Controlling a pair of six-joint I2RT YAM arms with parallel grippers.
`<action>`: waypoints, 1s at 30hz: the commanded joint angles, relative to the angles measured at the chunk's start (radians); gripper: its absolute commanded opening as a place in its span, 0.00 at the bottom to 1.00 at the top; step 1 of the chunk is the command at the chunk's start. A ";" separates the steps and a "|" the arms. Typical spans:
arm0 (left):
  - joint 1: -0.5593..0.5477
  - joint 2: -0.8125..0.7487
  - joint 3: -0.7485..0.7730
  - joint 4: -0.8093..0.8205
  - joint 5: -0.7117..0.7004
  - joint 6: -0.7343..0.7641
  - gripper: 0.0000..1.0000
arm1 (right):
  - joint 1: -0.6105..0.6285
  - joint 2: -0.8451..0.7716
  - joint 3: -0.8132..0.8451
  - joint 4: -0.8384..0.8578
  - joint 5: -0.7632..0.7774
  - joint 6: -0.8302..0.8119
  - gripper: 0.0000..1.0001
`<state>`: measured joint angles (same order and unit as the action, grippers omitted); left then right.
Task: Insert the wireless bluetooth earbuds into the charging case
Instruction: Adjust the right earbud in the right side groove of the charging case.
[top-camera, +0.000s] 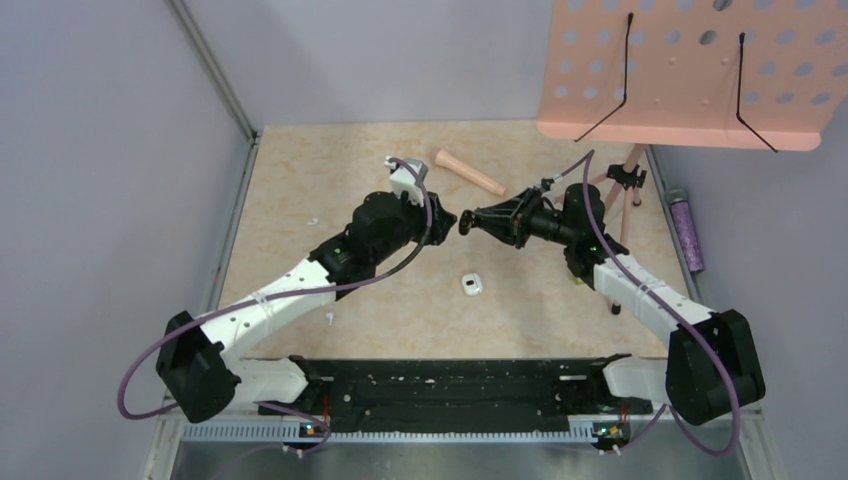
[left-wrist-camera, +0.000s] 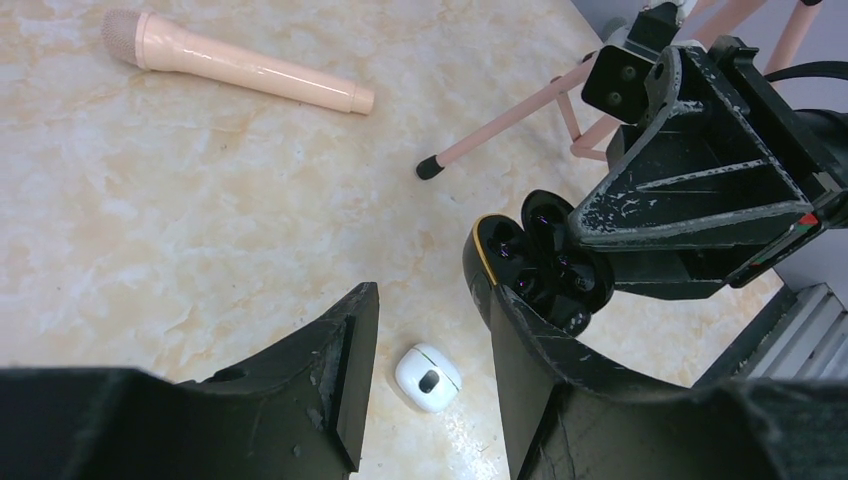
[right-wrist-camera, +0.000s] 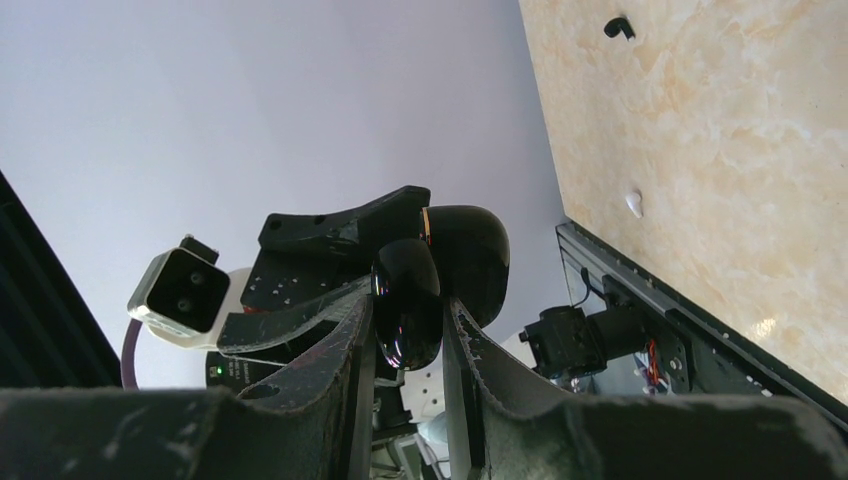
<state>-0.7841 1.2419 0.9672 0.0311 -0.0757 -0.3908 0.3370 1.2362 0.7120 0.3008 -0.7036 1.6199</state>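
A black charging case (left-wrist-camera: 545, 262) with a gold rim hangs open above the table, its dark cavities facing the left wrist camera. My right gripper (right-wrist-camera: 407, 305) is shut on one glossy half of the case (right-wrist-camera: 405, 300). The other half (right-wrist-camera: 470, 255) stands behind it. My left gripper (left-wrist-camera: 430, 300) is open with nothing between its fingers, and its right finger (left-wrist-camera: 540, 360) is just short of the case's rim. In the top view the two grippers nearly meet at the case (top-camera: 463, 222). One tiny white earbud (top-camera: 330, 319) lies near the front rail. Another earbud (top-camera: 313, 221) lies by the left wall.
A small closed white pod (top-camera: 473, 285) lies on the table below the grippers, also in the left wrist view (left-wrist-camera: 428, 378). A pink microphone (top-camera: 470, 172) lies at the back. A pink music stand (top-camera: 690, 70) with tripod legs (left-wrist-camera: 500, 125) stands back right, beside a purple object (top-camera: 686, 232).
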 joint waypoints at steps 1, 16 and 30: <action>0.002 -0.012 0.050 0.001 -0.060 0.000 0.51 | -0.006 -0.038 0.001 0.040 -0.014 0.004 0.00; 0.002 -0.134 -0.013 -0.016 0.088 0.029 0.66 | -0.006 -0.024 0.001 0.055 -0.011 0.007 0.00; 0.002 -0.092 -0.025 0.050 0.173 0.061 0.72 | -0.006 -0.029 0.007 0.045 -0.008 0.005 0.00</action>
<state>-0.7837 1.1316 0.9287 0.0154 0.0872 -0.3477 0.3370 1.2316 0.7113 0.3065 -0.7048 1.6203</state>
